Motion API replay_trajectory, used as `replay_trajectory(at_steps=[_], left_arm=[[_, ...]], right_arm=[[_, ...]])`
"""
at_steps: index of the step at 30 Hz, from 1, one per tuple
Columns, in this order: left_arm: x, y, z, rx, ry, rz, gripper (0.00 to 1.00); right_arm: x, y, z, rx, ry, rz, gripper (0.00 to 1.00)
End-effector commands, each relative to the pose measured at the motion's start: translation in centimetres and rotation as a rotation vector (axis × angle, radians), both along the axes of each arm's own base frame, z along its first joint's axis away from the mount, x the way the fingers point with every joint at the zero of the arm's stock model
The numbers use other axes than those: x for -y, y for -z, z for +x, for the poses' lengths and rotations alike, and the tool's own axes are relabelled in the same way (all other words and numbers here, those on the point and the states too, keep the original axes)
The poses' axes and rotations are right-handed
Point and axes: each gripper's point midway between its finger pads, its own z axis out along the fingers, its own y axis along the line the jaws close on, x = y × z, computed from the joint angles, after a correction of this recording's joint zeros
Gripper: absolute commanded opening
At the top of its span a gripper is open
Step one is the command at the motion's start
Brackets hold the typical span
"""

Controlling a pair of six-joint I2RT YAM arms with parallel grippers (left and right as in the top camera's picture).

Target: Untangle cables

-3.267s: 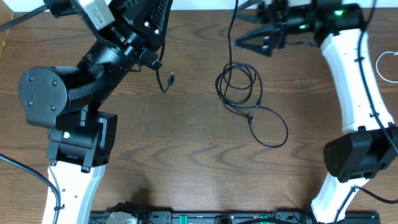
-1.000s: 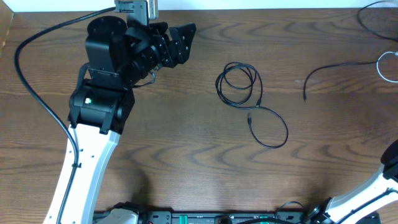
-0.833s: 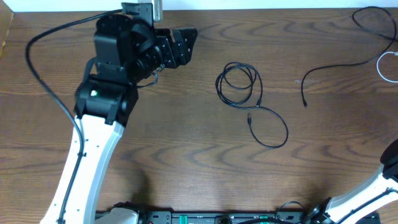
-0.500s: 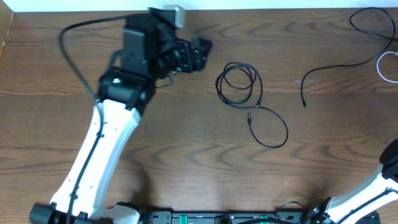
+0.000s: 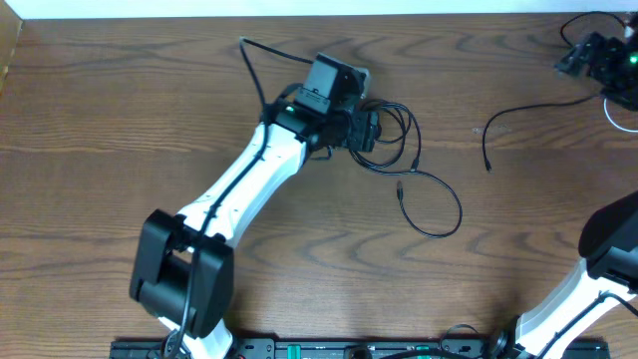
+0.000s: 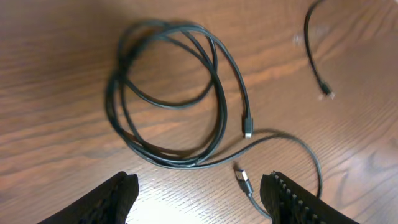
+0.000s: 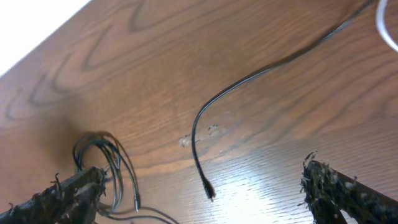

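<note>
Left pincer (image 6: pixel 202 190) has swung over coiled cable (image 6: pixel 171 162).

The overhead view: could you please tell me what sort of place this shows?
Likely a robotics lab bench: a robot arm over a wooden table, loose black cables, electronics along the front edge.

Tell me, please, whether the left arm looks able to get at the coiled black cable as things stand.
Probably yes: the left hand hangs open right above the coiled black cable, with nothing lying over it.
</note>
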Motion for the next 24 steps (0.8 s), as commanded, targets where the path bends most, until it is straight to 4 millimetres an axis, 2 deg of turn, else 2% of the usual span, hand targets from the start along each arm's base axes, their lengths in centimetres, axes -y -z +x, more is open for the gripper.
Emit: replay_trajectory(at_steps=[1,6,11,17,24], left_arm=[[2.3,1.9,-1.1,0.004,0.113,0.031,0.68],[5.6,4.2,-1.5,0.038,0.206,0.032,0.69],[8.0,6.7,-1.6,0.083,0.282,0.045,0.69],[7.6,10.0,0.0,0.145,0.23,0.173,0.67],[7.6,12.6,0.3,0.133,0.229,0.195,0.56]], right_arm=[[-0.7,-1.1,-0.5,-0.006,-0.029,-0.089,0.99],[-1.3,-0.8,-0.8,-0.028,-0.042,-0.092,0.99],[-1.4,-0.7,-1.1,-0.04,-0.047,-0.09,0.99],[-1.4,-0.5,-1.2,-0.045,-0.06,-0.094,0.99],[-1.5,-0.1,-1.3,-0.054,-0.06,-0.09,0.99]])
